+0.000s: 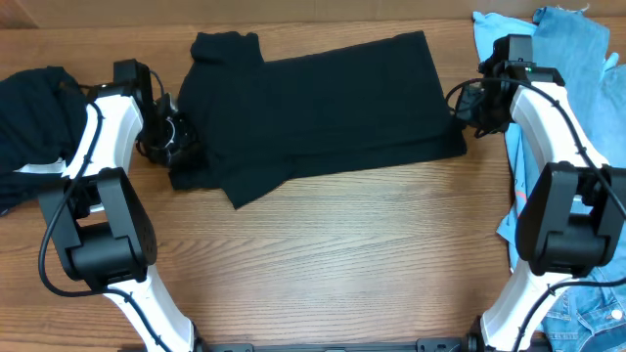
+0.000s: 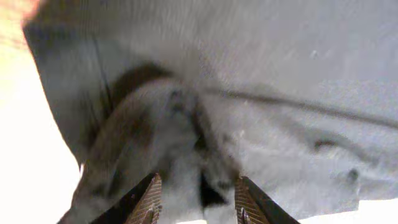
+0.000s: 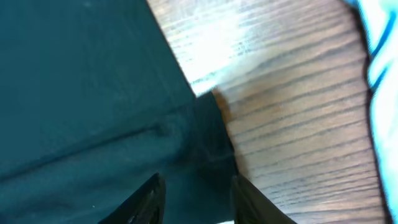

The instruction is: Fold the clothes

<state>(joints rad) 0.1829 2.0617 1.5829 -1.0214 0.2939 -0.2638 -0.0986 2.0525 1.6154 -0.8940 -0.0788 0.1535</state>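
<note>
A black short-sleeved T-shirt [image 1: 323,108] lies folded lengthwise across the far half of the table. My left gripper [image 1: 181,147] is at its left end, by the sleeve. In the left wrist view the fingers [image 2: 198,202] stand apart, with rumpled cloth [image 2: 280,93] lying loose between and ahead of them. My right gripper [image 1: 465,108] is at the shirt's right edge. In the right wrist view its fingers [image 3: 196,199] stand apart over the hem corner [image 3: 211,143] of the shirt [image 3: 81,93], not pinching it.
Another black garment [image 1: 34,108] with a white label [image 1: 39,168] is heaped at the far left. A light-blue garment [image 1: 577,49] lies at the far right, and a denim-blue one [image 1: 587,313] at the near right. Bare wooden table [image 1: 342,254] lies in front of the shirt.
</note>
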